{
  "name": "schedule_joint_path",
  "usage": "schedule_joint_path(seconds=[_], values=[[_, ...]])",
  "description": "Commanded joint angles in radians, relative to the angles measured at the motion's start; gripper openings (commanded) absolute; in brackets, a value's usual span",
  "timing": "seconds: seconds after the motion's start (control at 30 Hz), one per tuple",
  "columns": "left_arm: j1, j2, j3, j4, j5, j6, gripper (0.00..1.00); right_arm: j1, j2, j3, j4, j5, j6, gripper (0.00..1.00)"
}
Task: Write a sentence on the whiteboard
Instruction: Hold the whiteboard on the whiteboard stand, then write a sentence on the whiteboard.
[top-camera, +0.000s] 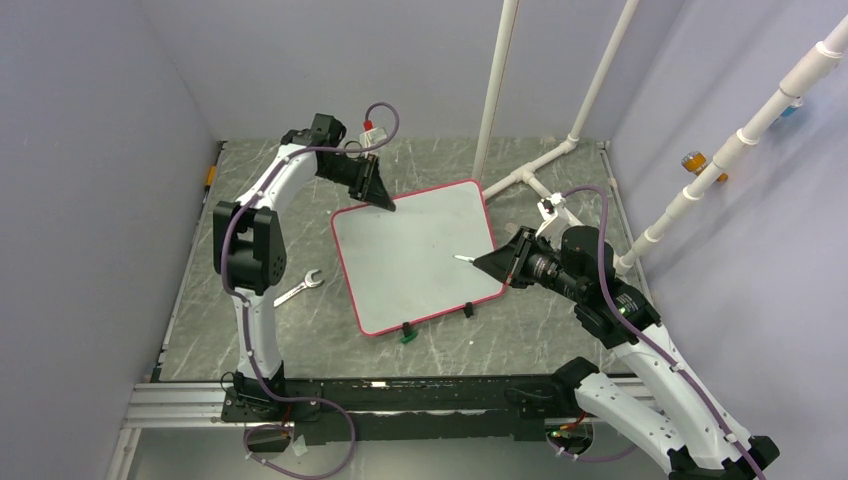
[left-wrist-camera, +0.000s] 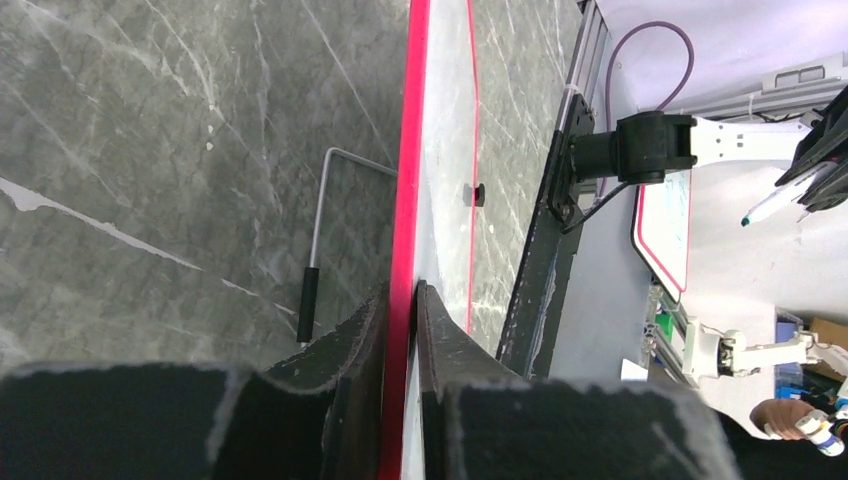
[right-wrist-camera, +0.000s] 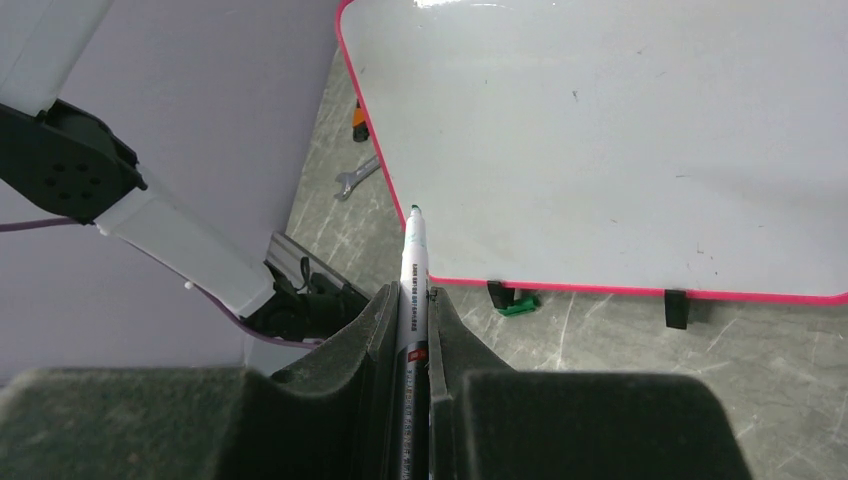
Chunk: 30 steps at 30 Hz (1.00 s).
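The whiteboard stands tilted in the middle of the table, white with a red-pink frame and two black clip feet. Its surface is blank; no green sentence shows. My left gripper is shut on the board's far edge, and in the left wrist view its jaws clamp the red frame. My right gripper is shut on a white marker with a green tip. The tip is over the board's right part; I cannot tell whether it touches. The board also shows in the right wrist view.
A silver wrench lies left of the board. A green marker cap lies at the board's near edge. An L-shaped metal key with a black grip lies beside the frame. White pipes stand at the back right.
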Motion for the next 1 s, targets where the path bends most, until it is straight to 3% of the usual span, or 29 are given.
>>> schedule_joint_path(seconds=[0.0, 0.17, 0.77, 0.97], values=[[-0.02, -0.108, -0.035, 0.015, -0.01, 0.064, 0.07, -0.001, -0.012, 0.032, 0.022, -0.017, 0.011, 0.0], [-0.034, -0.18, -0.101, 0.074, -0.082, 0.086, 0.0, -0.001, -0.008, 0.04, 0.021, -0.02, -0.002, 0.0], [-0.107, -0.56, -0.545, 0.447, -0.267, 0.215, 0.0, 0.0, -0.031, 0.027, 0.035, -0.039, -0.032, 0.0], [-0.134, -0.571, -0.563, 0.458, -0.344, 0.225, 0.0, 0.0, -0.028, 0.023, 0.051, -0.069, -0.052, 0.0]])
